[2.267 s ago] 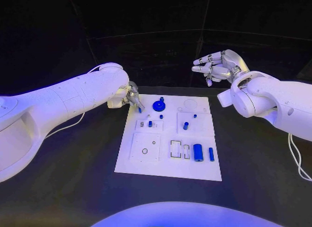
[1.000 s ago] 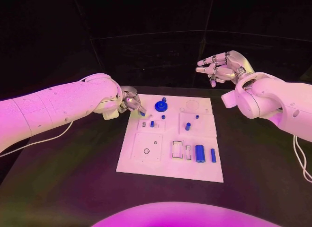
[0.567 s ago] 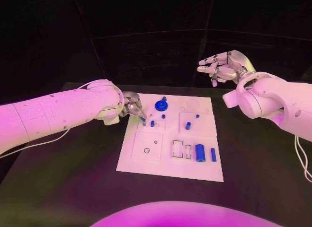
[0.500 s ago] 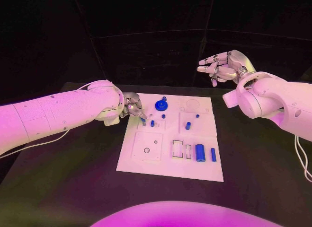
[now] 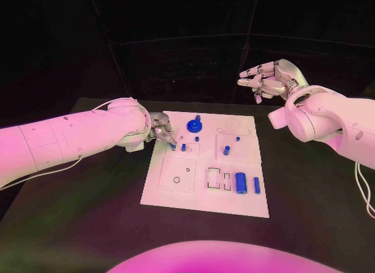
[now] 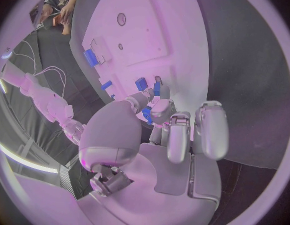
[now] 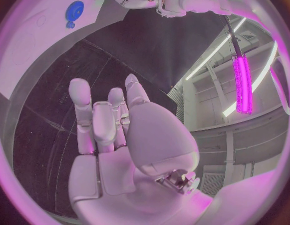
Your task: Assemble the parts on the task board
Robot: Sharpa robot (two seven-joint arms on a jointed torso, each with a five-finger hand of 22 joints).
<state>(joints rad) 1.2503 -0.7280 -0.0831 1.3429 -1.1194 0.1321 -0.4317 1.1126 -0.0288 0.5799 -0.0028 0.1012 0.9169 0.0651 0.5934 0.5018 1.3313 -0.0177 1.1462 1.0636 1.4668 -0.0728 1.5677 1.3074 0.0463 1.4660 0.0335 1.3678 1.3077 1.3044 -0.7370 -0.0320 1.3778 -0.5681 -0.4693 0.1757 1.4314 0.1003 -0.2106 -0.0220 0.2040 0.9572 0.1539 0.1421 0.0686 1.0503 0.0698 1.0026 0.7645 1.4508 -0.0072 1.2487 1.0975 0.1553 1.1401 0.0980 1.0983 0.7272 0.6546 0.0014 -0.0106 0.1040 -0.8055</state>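
white task board [image 5: 177, 193], blue parts [image 5: 239, 182], black table [image 5: 89, 216]

One table [image 5: 89, 216]. One white task board [image 5: 205, 202]. Two hands: left hand [image 5: 160, 128], right hand [image 5: 269, 79]. Eight blue parts on the board, as far as can be made out: two toothed discs [image 5: 193, 126], one thick cylinder [image 5: 239, 182], one thin cylinder [image 5: 256, 185], four short pegs [image 5: 225, 151]. One more blue piece [image 6: 146, 116], seemingly pinched at the left hand's fingertips.

Left hand [image 5: 160, 128] fingertips hide small blue part [image 6: 147, 115] in head view, left-centre; its shape too small to tell.
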